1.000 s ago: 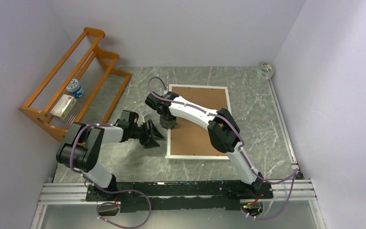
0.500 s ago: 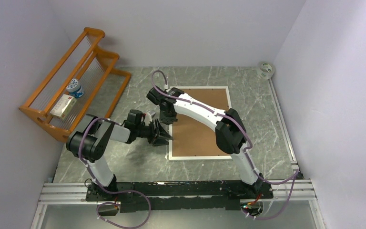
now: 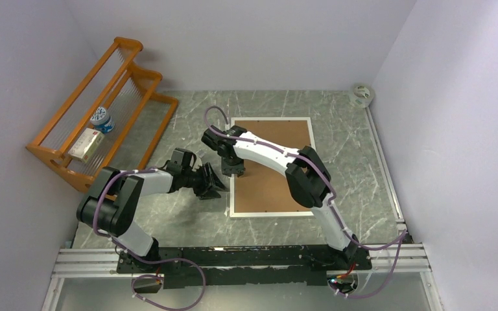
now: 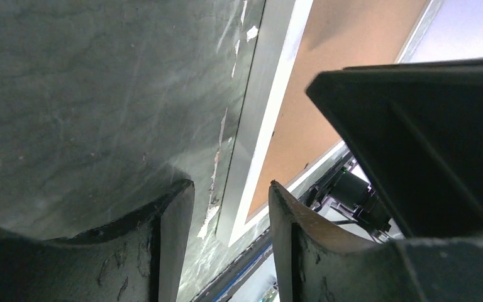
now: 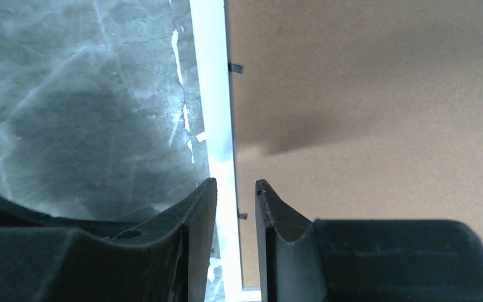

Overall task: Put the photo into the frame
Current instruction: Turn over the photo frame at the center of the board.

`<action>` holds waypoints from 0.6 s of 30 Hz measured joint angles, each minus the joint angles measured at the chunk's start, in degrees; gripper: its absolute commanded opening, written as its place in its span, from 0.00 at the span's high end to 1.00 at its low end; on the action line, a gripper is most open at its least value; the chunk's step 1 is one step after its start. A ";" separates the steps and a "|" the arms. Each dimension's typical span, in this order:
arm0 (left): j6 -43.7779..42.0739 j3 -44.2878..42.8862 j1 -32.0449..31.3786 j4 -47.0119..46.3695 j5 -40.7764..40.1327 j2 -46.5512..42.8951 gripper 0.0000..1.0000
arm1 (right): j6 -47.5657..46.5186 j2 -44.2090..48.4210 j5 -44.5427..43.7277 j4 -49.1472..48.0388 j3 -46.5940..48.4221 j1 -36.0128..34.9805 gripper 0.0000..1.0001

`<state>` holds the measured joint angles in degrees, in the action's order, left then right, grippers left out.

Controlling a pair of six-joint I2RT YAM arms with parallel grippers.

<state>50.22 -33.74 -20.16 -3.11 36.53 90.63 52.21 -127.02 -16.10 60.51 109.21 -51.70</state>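
The left gripper (image 3: 215, 184) is beside the thin white rectangular picture frame's (image 3: 272, 213) left rim at mid-picture, near the right gripper (image 3: 235, 170).

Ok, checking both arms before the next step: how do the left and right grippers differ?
The left gripper sits beside the frame, over the table; the right gripper hangs above the frame's left rail. The left gripper's jaws gape wider than the right gripper's. Both are open and empty.
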 measured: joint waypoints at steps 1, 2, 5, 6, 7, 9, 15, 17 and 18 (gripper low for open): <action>0.02 0.00 -0.02 -0.02 0.00 0.00 0.47 | -0.28 -0.55 0.04 -0.07 0.00 0.02 0.67; 0.02 0.00 -0.02 -0.07 0.09 0.09 0.47 | -0.61 -1.18 0.15 -0.15 0.02 0.04 0.67; 0.04 0.00 0.00 -0.70 0.81 0.72 0.46 | -1.25 -2.86 0.44 -0.57 0.02 0.15 0.67; 0.07 -0.02 0.00 -0.92 1.14 0.94 0.46 | -1.62 -3.08 0.79 -0.57 0.24 0.26 0.67; 0.07 -0.04 0.00 -1.07 1.29 1.14 0.46 | -1.73 -3.08 0.90 -0.87 0.28 0.33 0.67; 0.04 -0.04 0.00 -1.20 1.60 1.18 0.46 | -2.03 -3.19 1.64 -1.22 0.33 0.52 0.68; 0.04 -0.04 0.00 -1.66 1.99 1.64 0.46 | -2.75 -3.85 2.84 -2.29 0.48 0.68 0.67; 0.04 -0.13 0.00 -1.79 2.25 1.90 0.46 | -3.15 -4.02 3.08 -2.38 0.66 0.68 0.67; 0.02 -0.22 0.02 -1.77 2.36 2.01 0.46 | -3.26 -4.33 3.15 -2.40 0.81 0.68 0.67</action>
<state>50.24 -33.95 -20.14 -4.89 38.89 92.64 48.95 -131.35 -12.95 58.11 110.02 -51.03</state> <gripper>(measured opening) 0.538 0.328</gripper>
